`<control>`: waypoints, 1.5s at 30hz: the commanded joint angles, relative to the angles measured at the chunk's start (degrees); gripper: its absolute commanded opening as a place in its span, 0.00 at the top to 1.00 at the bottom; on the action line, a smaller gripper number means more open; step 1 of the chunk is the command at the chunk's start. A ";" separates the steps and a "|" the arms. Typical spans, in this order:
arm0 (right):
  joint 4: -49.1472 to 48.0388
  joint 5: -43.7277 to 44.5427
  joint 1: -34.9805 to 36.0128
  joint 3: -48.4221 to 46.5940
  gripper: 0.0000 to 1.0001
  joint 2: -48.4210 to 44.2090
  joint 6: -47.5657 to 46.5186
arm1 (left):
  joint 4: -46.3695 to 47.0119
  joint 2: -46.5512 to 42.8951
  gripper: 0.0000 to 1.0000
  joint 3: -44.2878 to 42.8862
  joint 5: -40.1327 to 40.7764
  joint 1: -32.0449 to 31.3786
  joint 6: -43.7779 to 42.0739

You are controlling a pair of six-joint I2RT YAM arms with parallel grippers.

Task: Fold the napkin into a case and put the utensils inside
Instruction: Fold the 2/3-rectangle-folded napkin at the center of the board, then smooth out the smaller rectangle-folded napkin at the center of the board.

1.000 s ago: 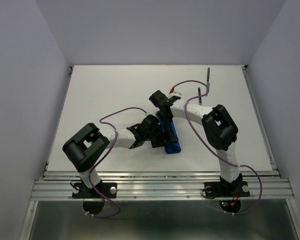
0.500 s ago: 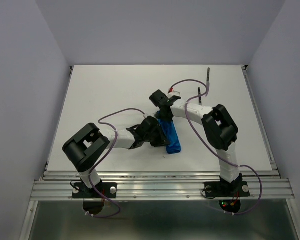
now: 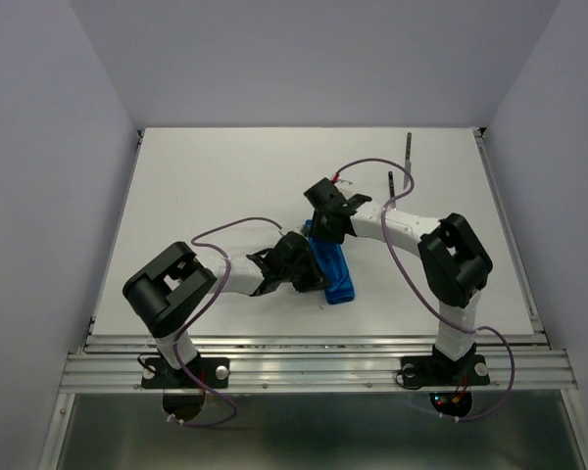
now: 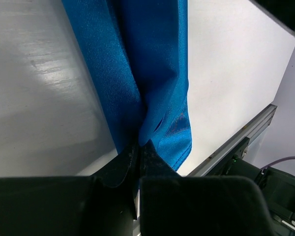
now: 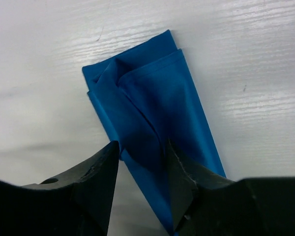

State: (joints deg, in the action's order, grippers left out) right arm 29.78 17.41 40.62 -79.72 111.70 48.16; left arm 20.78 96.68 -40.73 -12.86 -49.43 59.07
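Observation:
The blue napkin (image 3: 335,271) lies mid-table as a narrow folded strip, running from far-left to near-right. My left gripper (image 3: 317,273) is at the strip's left side, shut on a fold of the napkin (image 4: 152,64), which pinches up between the left gripper's (image 4: 139,145) jaws near the strip's near end. My right gripper (image 3: 326,231) hovers over the far end with its jaws apart. In the right wrist view the right gripper (image 5: 143,148) straddles the napkin's (image 5: 155,105) layered folds and holds nothing. The two thin utensils (image 3: 409,150) (image 3: 391,185) lie at the far right.
The metal rail (image 3: 314,370) runs along the table's near edge below the napkin. Purple cables (image 3: 372,163) loop over the right arm near the utensils. White walls close the table on three sides.
My left gripper has shut onto the napkin's fold. The right gripper has opened and let go of the cloth, and its elbow has swung right. The napkin now lies flatter.

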 commanded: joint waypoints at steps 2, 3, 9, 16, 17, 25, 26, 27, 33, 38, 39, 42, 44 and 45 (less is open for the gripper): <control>-3.59 -1.41 0.51 3.08 0.48 -9.12 -1.75 | 1.37 -1.94 1.00 1.00 0.73 -0.23 -0.01; -3.85 -1.50 0.51 3.69 0.47 -9.91 -1.84 | 1.46 -1.85 1.00 1.09 0.65 -0.23 0.08; -6.04 -1.85 0.51 11.33 0.50 -15.80 -1.23 | 1.64 -2.20 1.00 1.35 0.73 -0.14 0.17; -8.60 -2.82 0.51 21.97 0.85 -20.99 -0.26 | 1.72 -2.99 1.00 1.97 0.91 -0.14 0.35; -8.95 -3.17 0.51 22.94 0.88 -22.13 -0.26 | 1.72 -2.82 1.00 1.97 0.91 -0.14 0.43; -12.11 -6.77 0.51 27.95 0.94 -22.50 -1.40 | 1.81 -2.73 0.87 2.41 0.73 -0.14 1.14; -12.11 -6.86 0.51 28.13 0.94 -21.53 -1.40 | 1.64 -2.73 0.83 2.50 0.82 -0.14 1.22; -12.11 -6.95 0.51 28.31 0.94 -21.09 -1.49 | 1.55 -2.90 0.78 2.50 0.82 -0.14 1.22; -13.17 -6.86 0.51 30.76 0.94 -19.59 -1.93 | -2.22 -5.80 0.41 2.23 2.49 -0.14 0.44; -14.48 -6.77 0.51 31.56 0.94 -21.43 -4.65 | -6.61 -11.15 0.40 2.15 4.86 -0.05 -0.44; -15.10 -7.21 0.51 31.56 0.95 -21.87 -5.53 | -7.15 -11.95 0.43 1.89 5.21 0.12 -0.62; -16.33 -8.61 0.51 31.65 0.94 -23.98 -6.94 | -9.34 -14.15 0.48 0.57 5.92 1.61 -1.76; -16.86 -9.50 0.51 31.73 0.94 -25.47 -8.08 | -10.57 -15.12 0.51 -0.57 6.10 3.27 -2.46; -16.95 -9.76 0.51 31.82 0.94 -27.22 -8.26 | -10.84 -15.30 0.52 -0.93 6.10 4.07 -3.25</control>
State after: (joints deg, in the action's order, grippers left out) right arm 15.79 9.28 40.62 -48.10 89.43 42.78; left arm 13.10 83.90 -39.05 -8.78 -47.99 58.78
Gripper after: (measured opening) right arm 0.059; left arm 0.499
